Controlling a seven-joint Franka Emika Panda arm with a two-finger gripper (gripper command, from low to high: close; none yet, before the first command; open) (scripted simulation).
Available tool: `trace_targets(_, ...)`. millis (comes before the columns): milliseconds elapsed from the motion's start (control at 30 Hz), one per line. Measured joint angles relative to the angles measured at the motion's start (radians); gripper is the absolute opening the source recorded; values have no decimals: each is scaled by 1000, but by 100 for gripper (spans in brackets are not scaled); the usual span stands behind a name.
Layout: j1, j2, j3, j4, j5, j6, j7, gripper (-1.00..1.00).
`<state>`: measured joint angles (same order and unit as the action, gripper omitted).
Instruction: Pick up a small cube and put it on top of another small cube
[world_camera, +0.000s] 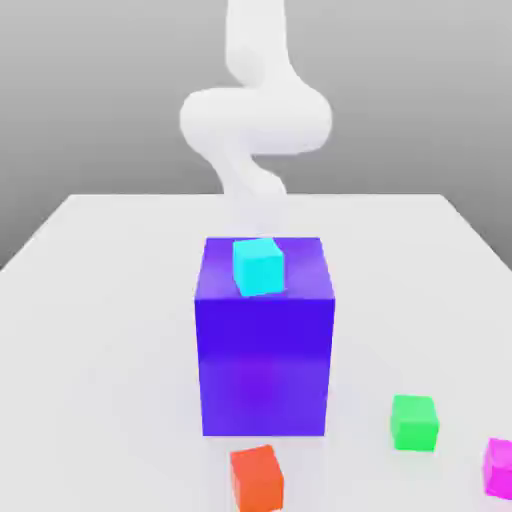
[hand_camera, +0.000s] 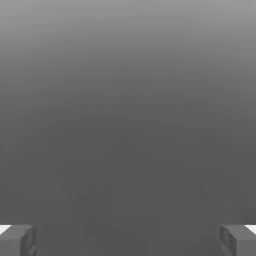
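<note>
The small magenta cube lies on the white table at the exterior view's right edge, near the front. Just to its left sits the small green cube, apart from it. My white arm rises behind the big blue-purple block, far back from both cubes. In the hand view my gripper is open, its two grey fingertips standing wide apart with nothing between them, against a plain grey background.
A big blue-purple block stands mid-table with a small cyan cube on its top. A small orange-red cube lies in front of the block. The white table spreads to both sides.
</note>
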<state>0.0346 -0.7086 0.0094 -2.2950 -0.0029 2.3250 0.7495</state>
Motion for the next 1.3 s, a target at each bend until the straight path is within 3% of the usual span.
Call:
trace_targets(600, 217, 659, 115, 36, -38, 180, -352, 0)
trace_targets(967, 334, 1063, 181, 59, -136, 286, -512, 0)
trace_targets(1133, 380, 1245, 146, 94, -194, 401, -497, 0)
trace_targets(1167, 385, 1263, 140, 98, -199, 415, -493, -100)
trace_targets(1300, 385, 1263, 141, 98, -199, 414, -493, -100)
